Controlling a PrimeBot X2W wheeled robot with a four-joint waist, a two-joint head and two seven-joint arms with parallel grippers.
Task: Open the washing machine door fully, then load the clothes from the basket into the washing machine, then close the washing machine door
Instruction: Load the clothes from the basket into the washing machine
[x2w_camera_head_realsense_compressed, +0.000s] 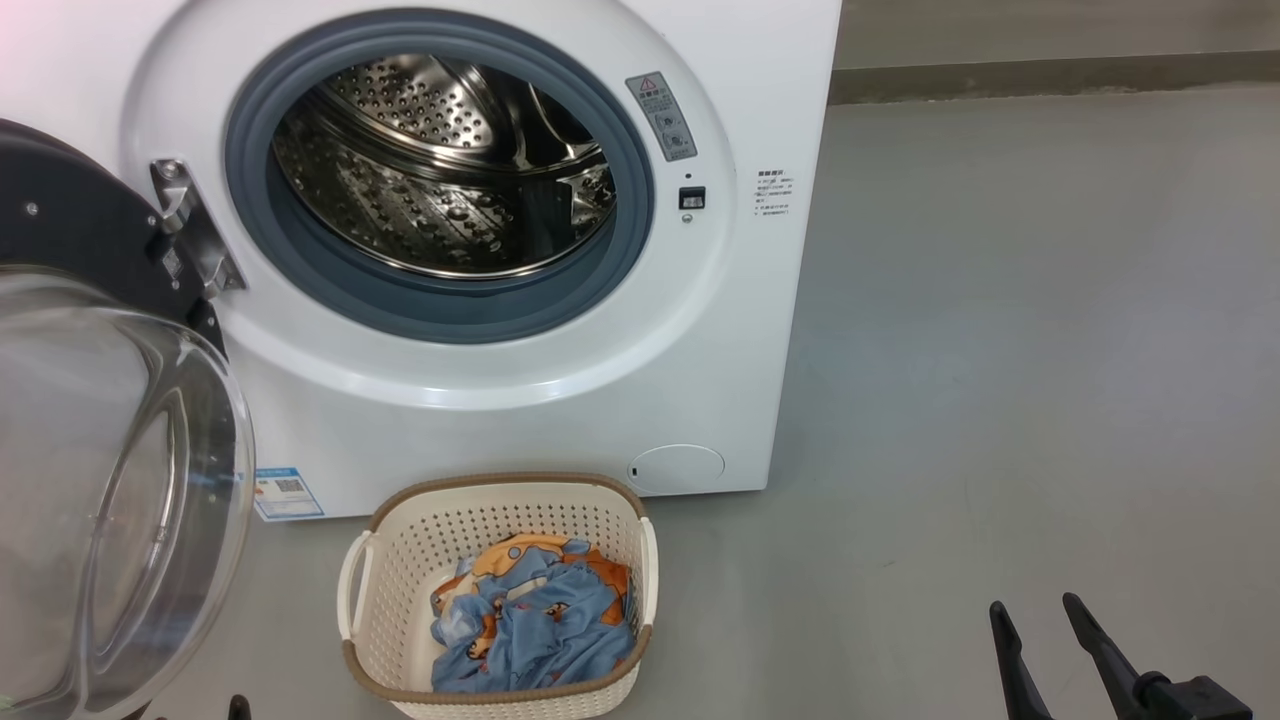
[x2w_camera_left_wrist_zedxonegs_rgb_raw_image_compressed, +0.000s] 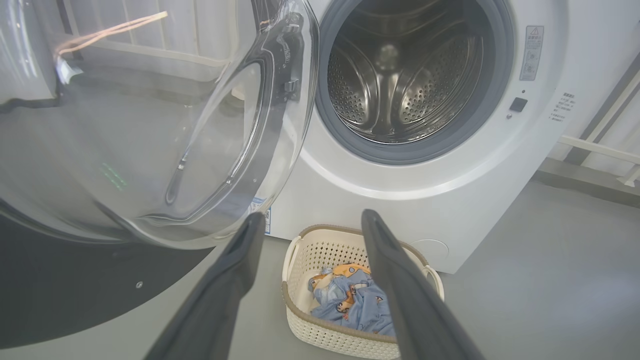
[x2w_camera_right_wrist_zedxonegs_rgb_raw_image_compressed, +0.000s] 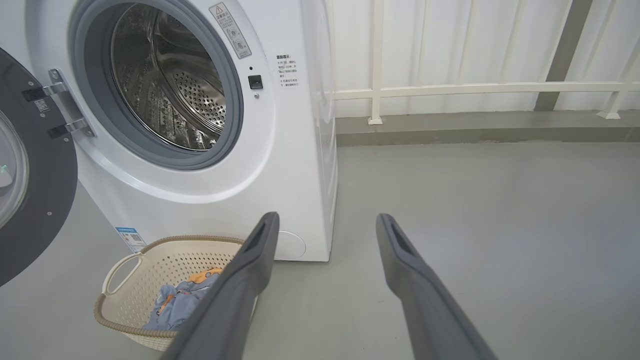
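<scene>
**A:** Where do we stand with the door (x2w_camera_head_realsense_compressed: 110, 440)?

**B:** It hangs swung out on its hinge (x2w_camera_head_realsense_compressed: 195, 230), up and to the left of our left tool (x2w_camera_left_wrist_zedxonegs_rgb_raw_image_compressed: 314, 217), its glass bowl bulging our way. The mouth of the washing machine (x2w_camera_head_realsense_compressed: 520, 420) and its steel drum (x2w_camera_head_realsense_compressed: 440, 170) lie clear ahead of both tools, so we judge the opening step done.

**A:** And the tools themselves?

**B:** Both are released, with fingers spread wide and nothing between them. The left tool hovers with the basket (x2w_camera_head_realsense_compressed: 500, 525) just beyond and below its fingertips. The right tool (x2w_camera_head_realsense_compressed: 1033, 603) sits low over bare floor (x2w_camera_head_realsense_compressed: 1000, 350), with the basket well off to its left.

**A:** Why would the basket stand there?

**B:** It rests on the floor close in front of the machine, under the opening. We take that as keeping the lift from basket to drum short. The clothes (x2w_camera_head_realsense_compressed: 535, 625) lie crumpled in its bottom, blue cloth with orange prints on top. We see none in the drum yet.

**A:** Which tool do we send?

**B:** The left looks better placed, since the pile is straight ahead of it. The door is close on its left, though, so we should keep clear of the glass. The right tool has open room but would have to reach across.

**A:** What are the risks?

**B:** The cloth is soft and bunched. A pinch may catch only one layer, and a trailing end could snag on the grey seal.
</scene>
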